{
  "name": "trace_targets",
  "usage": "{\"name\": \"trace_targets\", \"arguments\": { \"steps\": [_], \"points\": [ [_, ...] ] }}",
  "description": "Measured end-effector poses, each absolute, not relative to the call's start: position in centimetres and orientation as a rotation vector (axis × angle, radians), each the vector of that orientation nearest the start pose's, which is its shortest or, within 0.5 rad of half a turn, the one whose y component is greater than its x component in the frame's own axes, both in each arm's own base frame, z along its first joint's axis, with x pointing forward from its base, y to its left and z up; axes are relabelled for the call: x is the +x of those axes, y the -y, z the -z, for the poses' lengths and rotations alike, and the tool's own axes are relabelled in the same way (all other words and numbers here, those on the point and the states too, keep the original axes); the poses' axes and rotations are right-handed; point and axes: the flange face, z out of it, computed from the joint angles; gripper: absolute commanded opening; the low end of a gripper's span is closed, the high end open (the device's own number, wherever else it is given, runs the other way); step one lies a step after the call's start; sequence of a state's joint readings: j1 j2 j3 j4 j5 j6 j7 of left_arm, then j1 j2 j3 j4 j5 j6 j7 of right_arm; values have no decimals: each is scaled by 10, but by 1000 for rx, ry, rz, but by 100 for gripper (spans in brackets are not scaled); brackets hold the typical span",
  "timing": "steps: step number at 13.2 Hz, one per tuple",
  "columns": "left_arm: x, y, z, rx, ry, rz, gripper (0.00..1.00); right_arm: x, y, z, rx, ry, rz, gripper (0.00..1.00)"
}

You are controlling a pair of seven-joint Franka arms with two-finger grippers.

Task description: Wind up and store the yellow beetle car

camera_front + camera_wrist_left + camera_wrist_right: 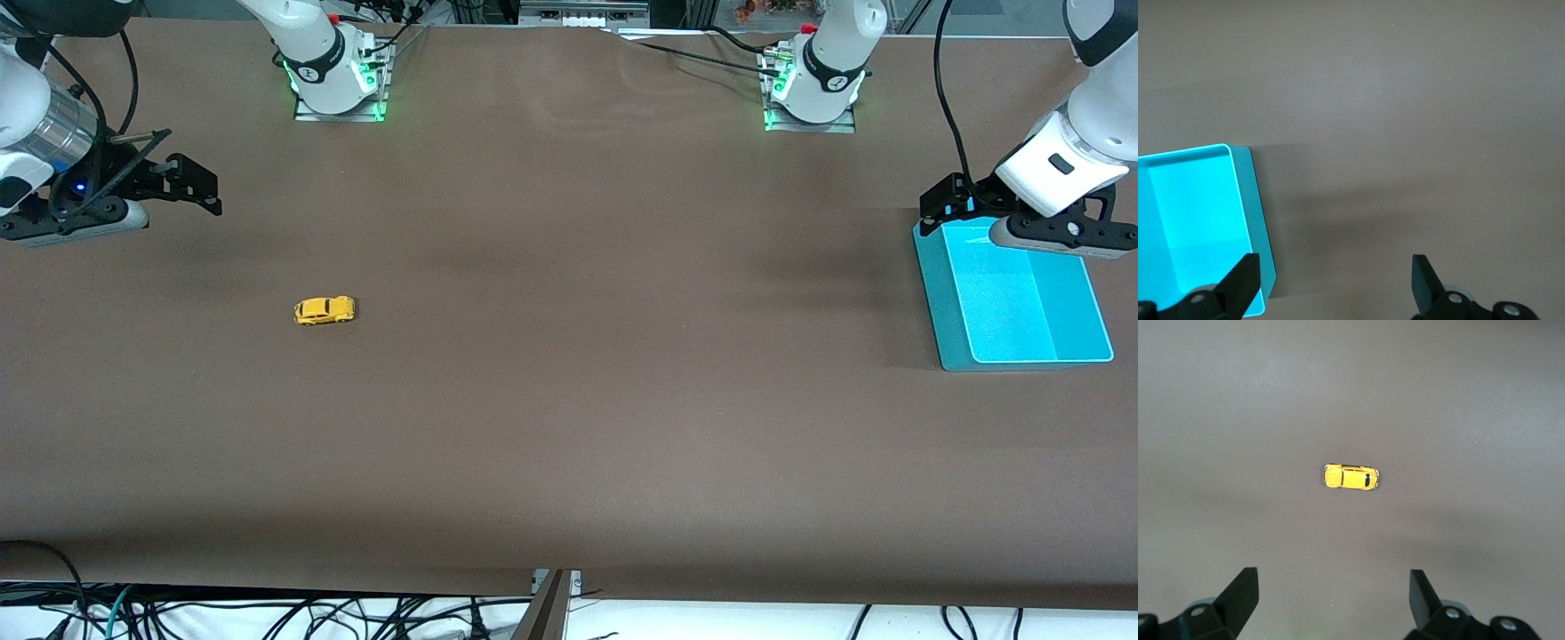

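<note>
Teal bin (1013,298) at the left arm's end of the table, nothing in it; left gripper (1335,280) hangs over its edge, jaws wide, holding nothing. Car (324,310) on its wheels on the table (578,400), long axis along the table's length, well apart from the right gripper (1331,597), which hovers wide open, empty.

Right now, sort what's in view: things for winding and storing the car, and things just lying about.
For the job:
- yellow beetle car, on the table toward the right arm's end
- teal bin, empty, toward the left arm's end

Lying about:
- cables off the table's near edge
</note>
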State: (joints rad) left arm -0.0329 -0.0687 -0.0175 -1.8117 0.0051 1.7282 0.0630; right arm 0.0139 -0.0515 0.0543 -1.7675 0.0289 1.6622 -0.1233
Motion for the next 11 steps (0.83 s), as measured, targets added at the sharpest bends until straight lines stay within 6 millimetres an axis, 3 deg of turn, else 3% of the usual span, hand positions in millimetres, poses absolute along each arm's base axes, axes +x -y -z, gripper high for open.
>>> {"name": "trace_targets", "arguments": {
  "steps": [11],
  "points": [
    [539, 29, -561, -3130, -183, -23, 100, 536, -40, -566, -3098, 291, -115, 100]
  ]
}}
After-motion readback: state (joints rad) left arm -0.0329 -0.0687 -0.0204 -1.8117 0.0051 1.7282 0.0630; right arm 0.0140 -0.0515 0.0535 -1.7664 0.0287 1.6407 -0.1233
